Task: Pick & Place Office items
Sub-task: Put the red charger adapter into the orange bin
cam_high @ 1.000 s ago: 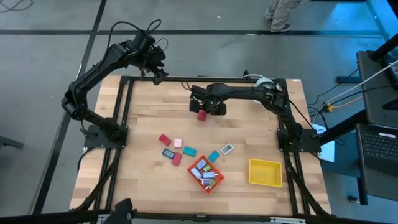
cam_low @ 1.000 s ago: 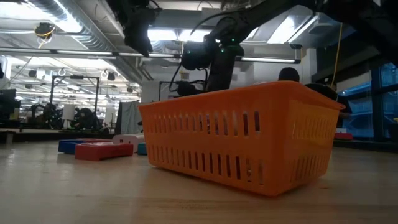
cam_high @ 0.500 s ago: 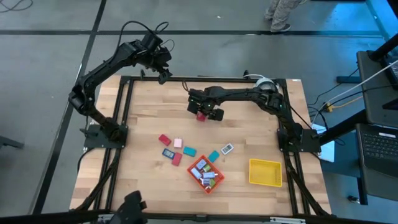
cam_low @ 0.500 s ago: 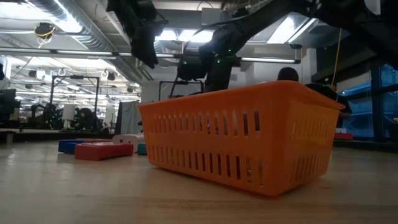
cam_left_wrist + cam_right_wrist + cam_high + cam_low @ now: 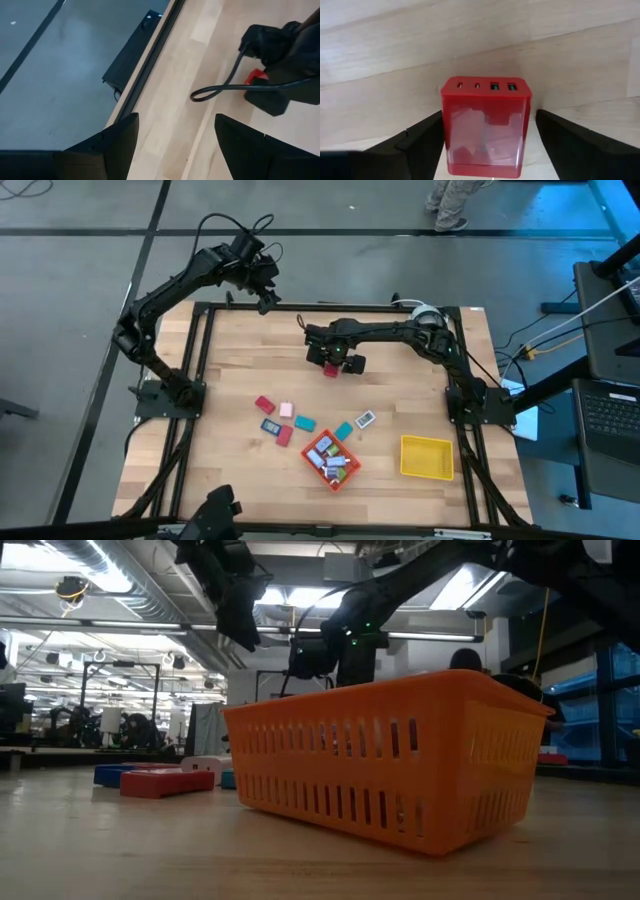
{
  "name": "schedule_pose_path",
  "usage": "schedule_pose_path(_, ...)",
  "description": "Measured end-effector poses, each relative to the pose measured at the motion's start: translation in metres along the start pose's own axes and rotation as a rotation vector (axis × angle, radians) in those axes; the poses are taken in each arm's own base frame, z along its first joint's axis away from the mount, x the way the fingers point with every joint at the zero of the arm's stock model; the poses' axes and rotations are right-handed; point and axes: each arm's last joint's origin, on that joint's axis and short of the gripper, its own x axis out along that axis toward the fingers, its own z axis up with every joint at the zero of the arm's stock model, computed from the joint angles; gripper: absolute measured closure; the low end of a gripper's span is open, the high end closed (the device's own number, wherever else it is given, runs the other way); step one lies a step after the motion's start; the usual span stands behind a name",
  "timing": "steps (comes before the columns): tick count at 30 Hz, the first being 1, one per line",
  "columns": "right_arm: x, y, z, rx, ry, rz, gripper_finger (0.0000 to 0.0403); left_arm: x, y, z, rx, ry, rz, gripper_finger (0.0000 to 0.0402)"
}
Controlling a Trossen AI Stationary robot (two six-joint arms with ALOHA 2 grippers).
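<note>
the right gripper (image 5: 331,363), upper middle of the frame, straddles a small red translucent plastic block (image 5: 486,127) on the wooden worktop (image 5: 240,360), fingers spread either side, not yet clamped, seemingly lining up a grasp. the left gripper (image 5: 266,292), parted and empty, waits upper left.

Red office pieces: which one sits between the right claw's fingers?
The red translucent block lying alone at the table's far middle, framed by the right claw. The other red pieces lie nearer, beside the orange slotted basket.
</note>
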Motion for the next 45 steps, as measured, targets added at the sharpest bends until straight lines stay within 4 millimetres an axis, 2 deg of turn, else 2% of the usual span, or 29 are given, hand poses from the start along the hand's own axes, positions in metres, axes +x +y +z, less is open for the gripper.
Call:
schedule_pose_path(6,0.005,-0.001,0.0,-0.029,0.011,-0.026,0.0131,0.0,0.0,0.0,-0.001,-0.007,-0.02,0.0144)
schedule_pose_path(12,0.005,-0.002,0.0,-0.043,0.001,-0.034,0.0192,0.0,0.0,0.0,-0.002,-0.007,-0.022,0.0144)
schedule_pose_path(20,0.005,-0.002,0.002,-0.085,0.013,-0.027,0.0193,0.0,0.0,0.0,-0.002,-0.007,-0.022,0.0144)
schedule_pose_path(25,-0.008,0.001,0.002,-0.147,0.027,0.047,0.0193,0.0,0.0,0.0,-0.002,-0.007,-0.022,0.0144)
schedule_pose_path(33,-0.07,0.0,-0.014,-0.257,-0.002,0.225,0.0193,0.0,0.0,0.0,-0.002,-0.008,-0.021,0.0144)
schedule_pose_path(36,-0.099,0.005,-0.022,-0.327,-0.061,0.392,0.0193,-0.001,0.0,0.0,-0.002,-0.008,-0.021,0.0144)
schedule_pose_path(39,-0.13,0.016,-0.03,-0.415,-0.133,0.634,0.0193,-0.001,0.0,0.0,-0.002,-0.007,-0.019,0.0144)
schedule_pose_path(42,-0.156,0.021,-0.048,-0.514,-0.158,0.827,0.0193,-0.001,0.001,-0.001,-0.006,-0.005,-0.012,0.0144)
schedule_pose_path(45,-0.166,0.017,-0.077,-0.603,-0.078,0.882,0.0193,-0.002,0.007,-0.003,-0.02,-0.004,0.003,0.0144)
